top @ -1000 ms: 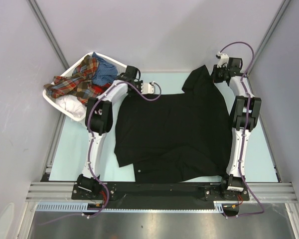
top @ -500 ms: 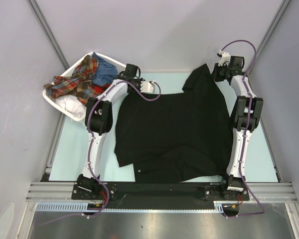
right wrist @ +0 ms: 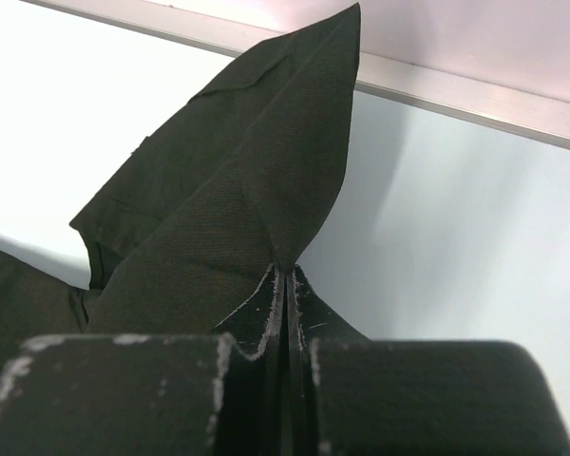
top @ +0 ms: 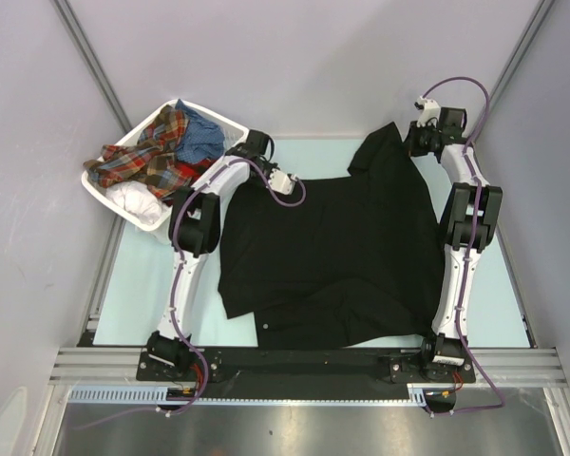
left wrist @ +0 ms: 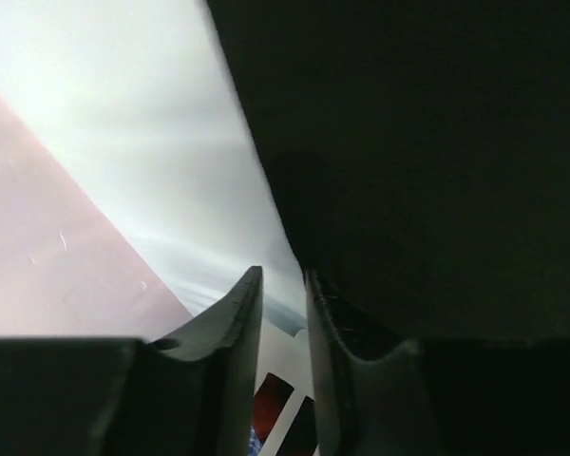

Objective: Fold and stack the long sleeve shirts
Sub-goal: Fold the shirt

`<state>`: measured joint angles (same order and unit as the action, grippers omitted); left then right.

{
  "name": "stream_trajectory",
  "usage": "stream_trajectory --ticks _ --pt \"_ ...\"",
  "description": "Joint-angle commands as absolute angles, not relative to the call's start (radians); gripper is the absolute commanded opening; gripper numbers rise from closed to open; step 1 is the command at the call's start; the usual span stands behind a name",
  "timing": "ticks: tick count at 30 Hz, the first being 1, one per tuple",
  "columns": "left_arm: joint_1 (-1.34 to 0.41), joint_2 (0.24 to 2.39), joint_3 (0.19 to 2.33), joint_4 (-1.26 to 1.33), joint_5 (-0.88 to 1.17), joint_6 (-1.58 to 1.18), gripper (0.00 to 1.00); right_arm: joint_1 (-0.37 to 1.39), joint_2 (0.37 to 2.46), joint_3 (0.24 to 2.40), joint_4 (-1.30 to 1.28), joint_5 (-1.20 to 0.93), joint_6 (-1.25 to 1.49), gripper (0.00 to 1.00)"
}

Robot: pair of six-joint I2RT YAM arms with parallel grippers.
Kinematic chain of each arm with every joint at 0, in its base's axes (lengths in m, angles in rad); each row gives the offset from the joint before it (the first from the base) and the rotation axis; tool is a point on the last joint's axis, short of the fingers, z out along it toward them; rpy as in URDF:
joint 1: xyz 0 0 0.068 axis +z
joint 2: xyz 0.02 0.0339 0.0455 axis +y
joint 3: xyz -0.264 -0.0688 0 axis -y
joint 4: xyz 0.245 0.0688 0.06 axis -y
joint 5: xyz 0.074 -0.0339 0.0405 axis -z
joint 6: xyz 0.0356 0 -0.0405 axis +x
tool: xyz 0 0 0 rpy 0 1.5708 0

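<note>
Pale blue-green table, boxed in by lilac-grey walls. A black shirt lies spread at centre, its long axis running from 7 to 1 o'clock. The right gripper, fingers pressed together, pinches its peaked far corner. The left gripper, slightly spread, holds nothing at the shirt's 11 o'clock edge. A basket at 10 o'clock holds a plaid shirt. The black shirt's sleeves are lost in dark folds.

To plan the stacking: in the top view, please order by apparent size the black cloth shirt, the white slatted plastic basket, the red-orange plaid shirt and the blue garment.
1. black cloth shirt, spread flat
2. white slatted plastic basket
3. red-orange plaid shirt, crumpled
4. blue garment, partly buried, so unsure
</note>
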<state>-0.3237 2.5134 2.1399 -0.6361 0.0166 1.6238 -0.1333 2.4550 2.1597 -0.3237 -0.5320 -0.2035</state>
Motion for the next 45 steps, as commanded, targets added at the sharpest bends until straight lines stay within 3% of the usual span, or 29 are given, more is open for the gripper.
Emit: stream_trajectory --ticks 1,3,4,5,17,30,32,33,36,40,45 --pt "-0.339 2.569 2.152 -0.82 0.002 1.759 0.2 -0.146 2.419 2.164 -0.279 -0.538 -0.221 0.0" --pt "-0.345 2.574 2.154 -0.85 0.002 1.787 0.11 -0.147 2.421 2.163 -0.279 -0.537 -0.219 0.0" --pt "-0.35 2.576 2.163 -0.859 0.002 1.789 0.01 -0.147 2.421 2.161 -0.279 -0.537 -0.219 0.0" --pt "-0.351 2.576 2.164 -0.859 0.002 1.786 0.0 -0.147 2.421 2.16 -0.281 -0.537 -0.219 0.0" --pt "-0.327 2.439 2.229 -0.759 0.081 1.683 0.0 -0.156 2.362 2.149 -0.291 -0.557 -0.209 0.0" --pt "-0.33 2.298 2.069 -0.738 0.036 1.669 0.0 -0.163 2.235 2.02 -0.276 -0.604 -0.212 0.0" --pt "-0.336 2.339 2.091 -0.745 0.002 1.667 0.12 -0.163 2.235 2.016 -0.279 -0.606 -0.21 0.0" --pt "-0.337 2.35 2.114 -0.758 0.002 1.674 0.32 -0.161 2.237 2.011 -0.273 -0.606 -0.206 0.0" --pt "-0.341 2.39 2.132 -0.765 0.002 1.698 0.51 -0.16 2.238 2.008 -0.262 -0.606 -0.201 0.0" --pt "-0.344 2.492 2.224 -0.772 -0.032 1.739 0.59 -0.16 2.253 2.023 -0.262 -0.604 -0.204 0.0" --pt "-0.345 2.562 2.263 -0.782 -0.077 1.839 0.61 -0.16 2.284 2.054 -0.267 -0.598 -0.204 0.0"
